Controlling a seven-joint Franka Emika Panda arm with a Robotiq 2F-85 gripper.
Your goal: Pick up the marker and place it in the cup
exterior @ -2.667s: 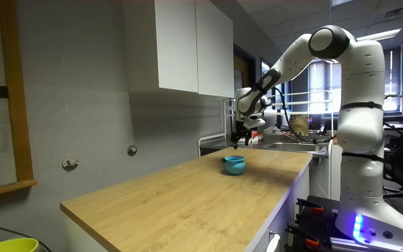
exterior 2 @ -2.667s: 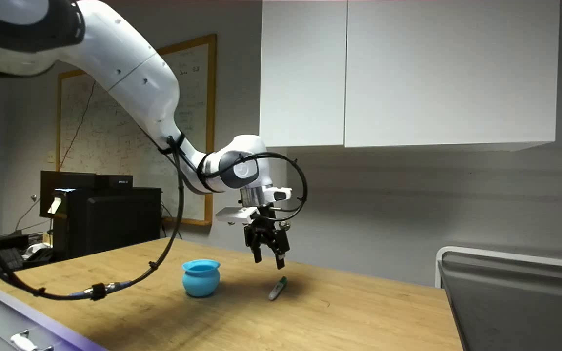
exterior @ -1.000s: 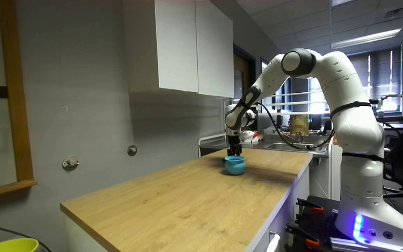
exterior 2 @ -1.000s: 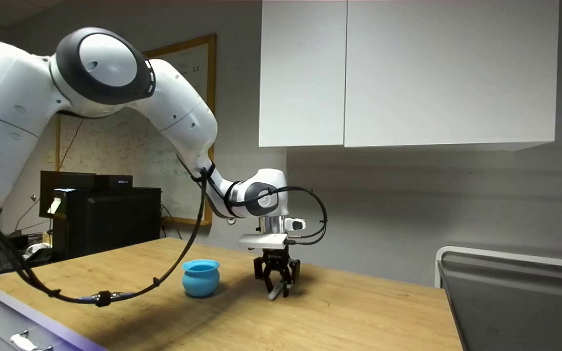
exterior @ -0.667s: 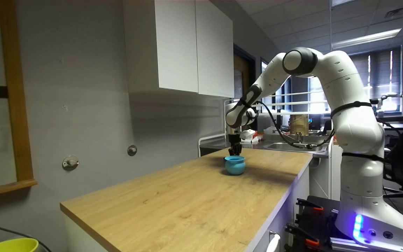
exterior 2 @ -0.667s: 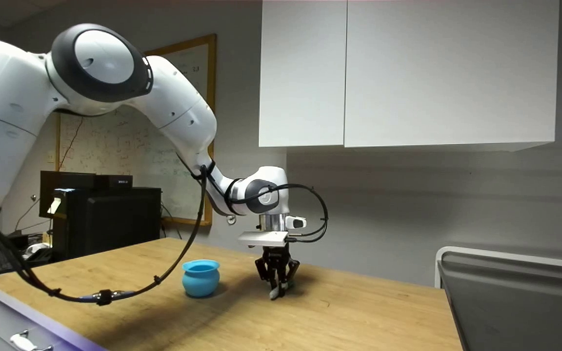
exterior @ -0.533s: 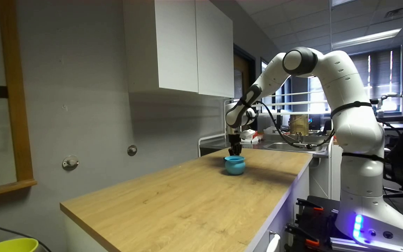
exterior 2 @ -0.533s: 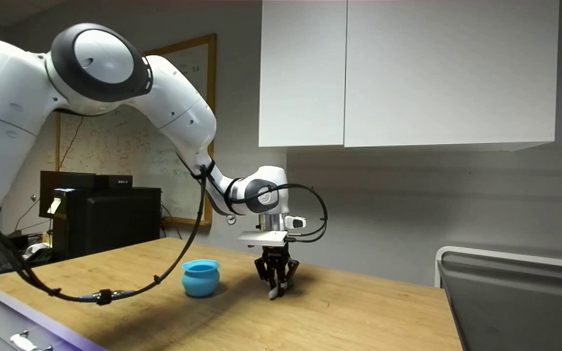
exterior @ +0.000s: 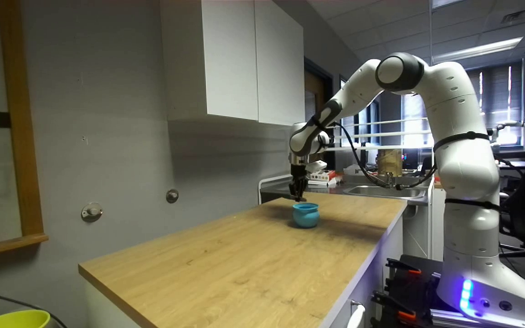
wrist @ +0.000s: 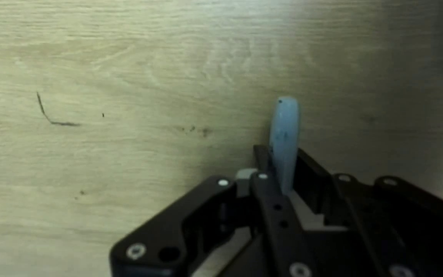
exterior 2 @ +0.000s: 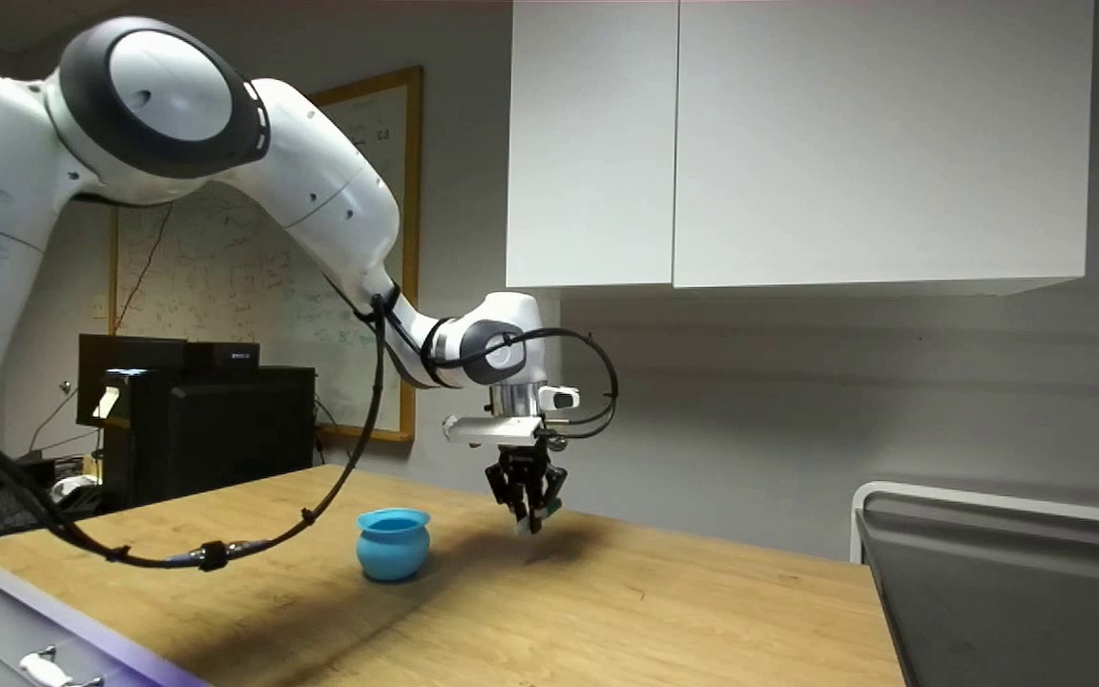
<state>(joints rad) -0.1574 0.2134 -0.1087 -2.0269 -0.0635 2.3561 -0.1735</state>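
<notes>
The marker, pale grey-blue in the wrist view, is pinched between the fingers of my gripper, one end sticking out beyond the fingertips. Its other end is hidden by the gripper. In an exterior view the gripper hangs above the countertop, its shadow apart from it, and the marker's light tip shows under the fingers. The small round teal-blue cup stands upright on the counter, beside and lower than the gripper. The same cup shows in another exterior view, but not in the wrist view.
The wooden countertop runs along a wall beneath white cabinets. A metal sink and a small box lie past its far end. A dark tray with a white rail adjoins the counter. A black cable loops from the arm.
The open gripper came down over the marker lying on the counter and closed on it. In the last half second it has risen with the marker. The cup has stayed put.
</notes>
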